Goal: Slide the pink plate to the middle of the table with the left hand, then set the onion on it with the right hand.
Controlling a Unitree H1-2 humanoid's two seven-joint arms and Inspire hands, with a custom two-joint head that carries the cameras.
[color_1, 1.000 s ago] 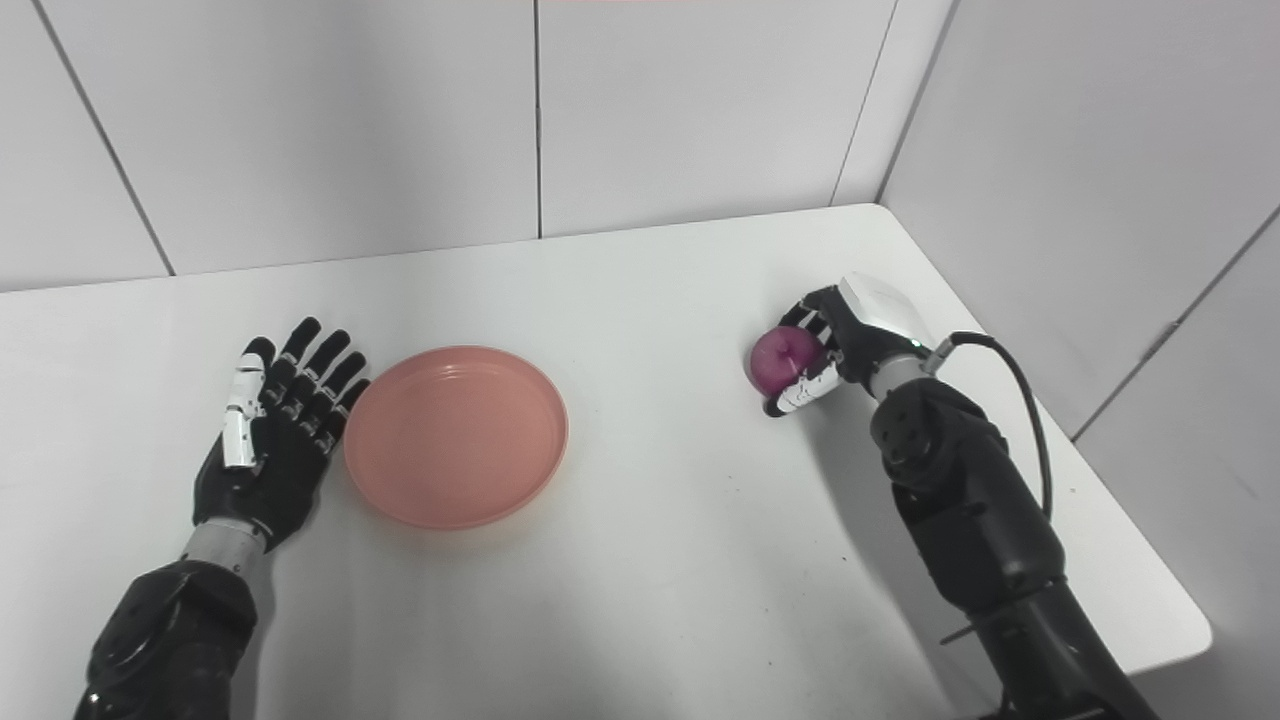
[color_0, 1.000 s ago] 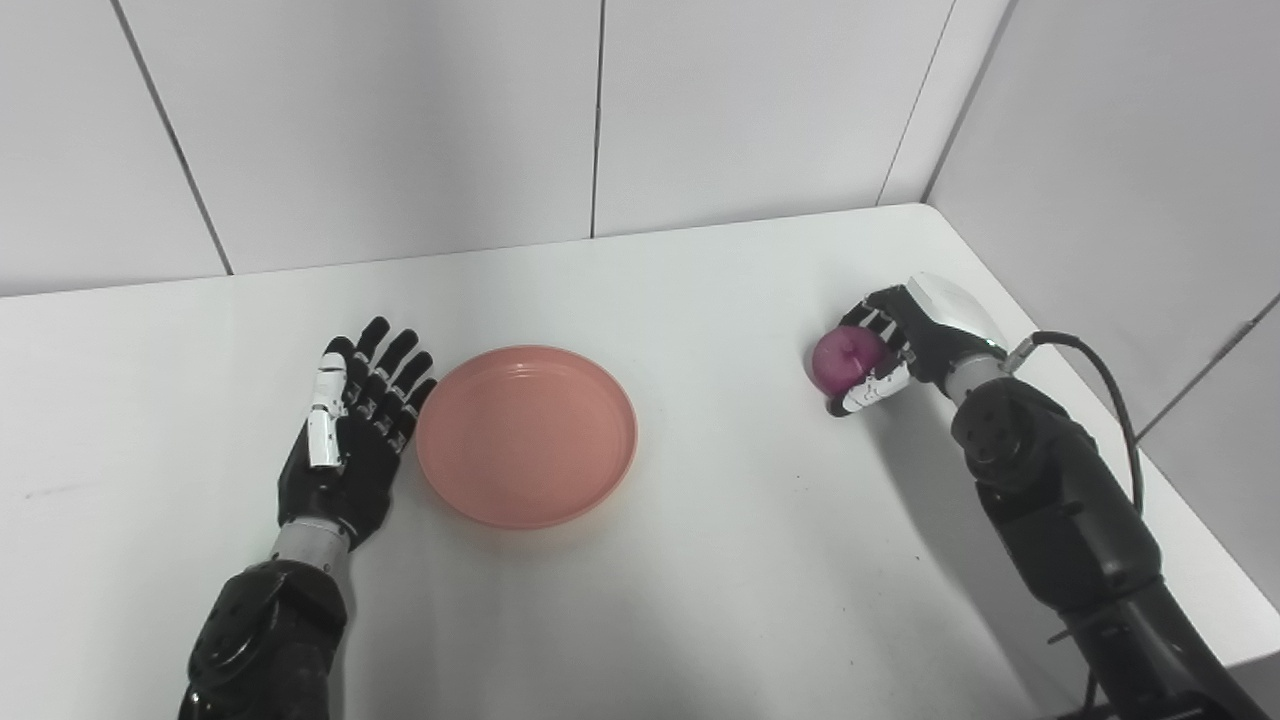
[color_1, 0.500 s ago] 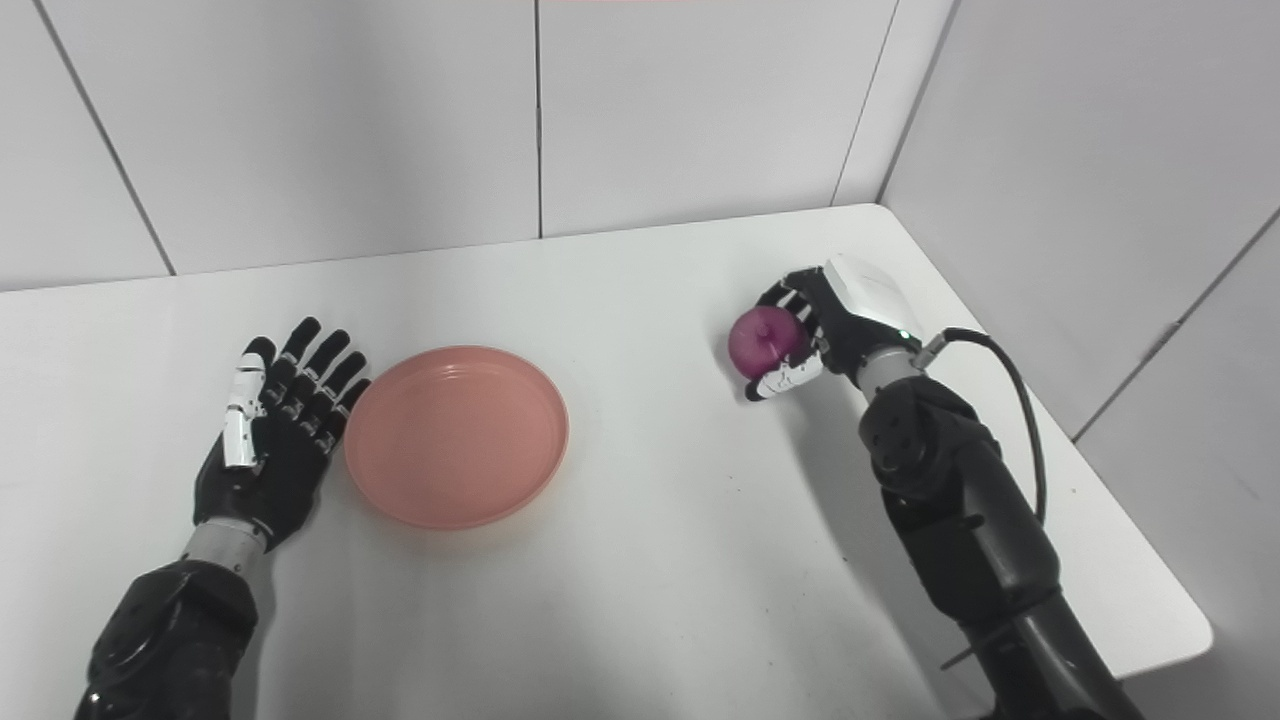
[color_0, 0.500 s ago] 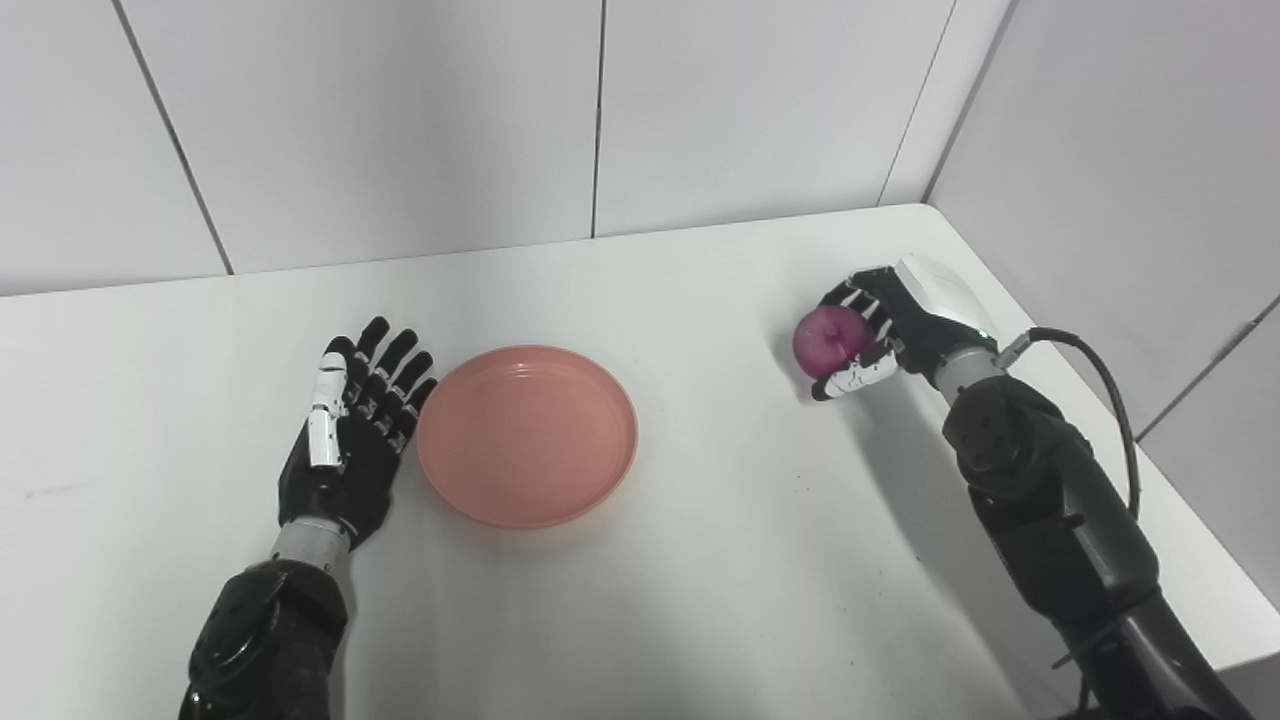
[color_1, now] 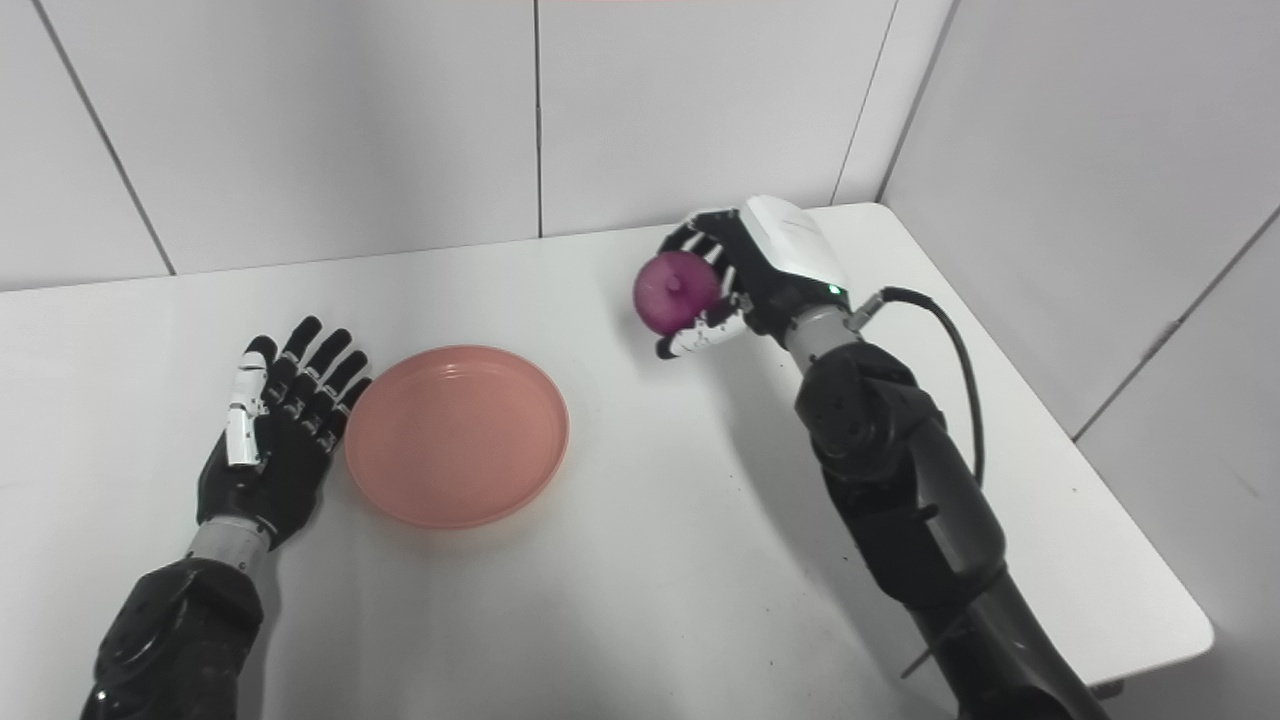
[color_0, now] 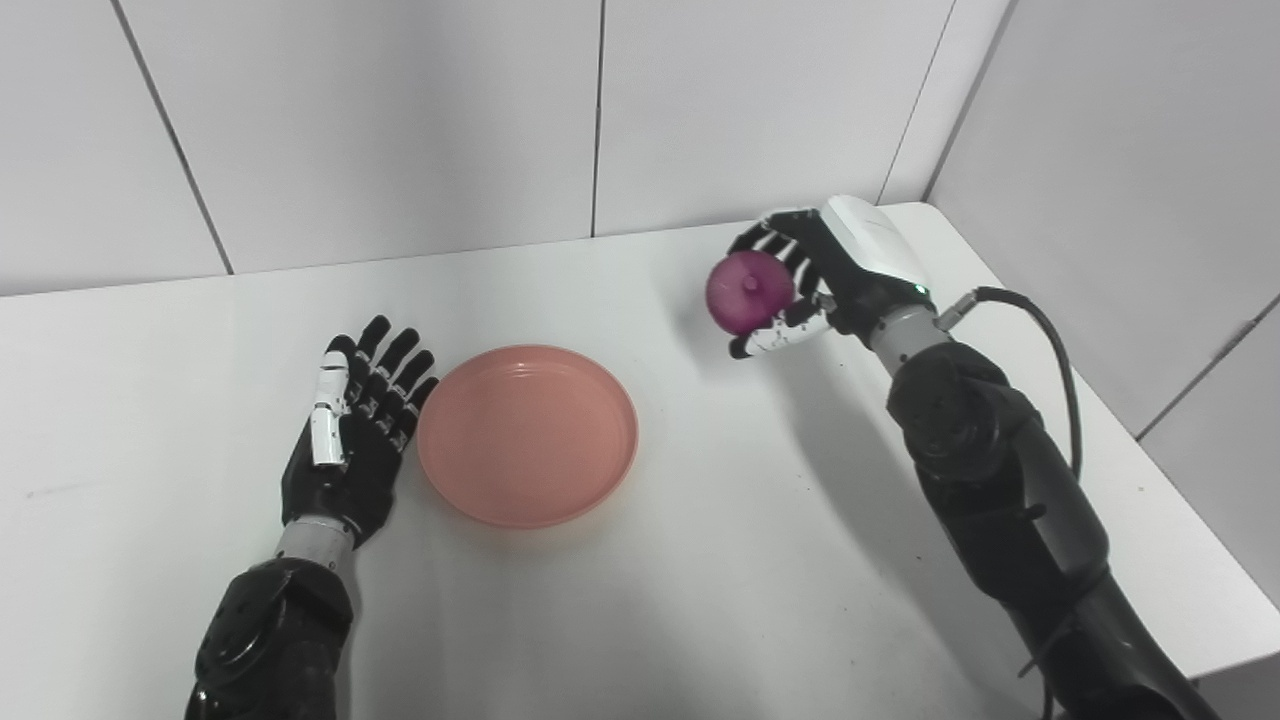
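Observation:
The pink plate [color_0: 527, 433] lies flat on the white table [color_0: 700, 560], a little left of centre. My left hand [color_0: 352, 440] rests open on the table, its fingers spread right beside the plate's left rim; I cannot tell whether they touch it. My right hand [color_0: 820, 275] is shut on the purple onion [color_0: 749, 292] and holds it in the air, right of the plate and nearer the back wall. The onion also shows in the right eye view [color_1: 677, 291].
White wall panels stand behind the table and along its right side. The table's right edge [color_1: 1110, 520] runs close beside my right arm. A black cable [color_0: 1050, 330] loops off the right wrist.
My right hand has lifted the onion off the table at the right and carried it up and to the left, toward the plate. The left hand and plate have not moved.

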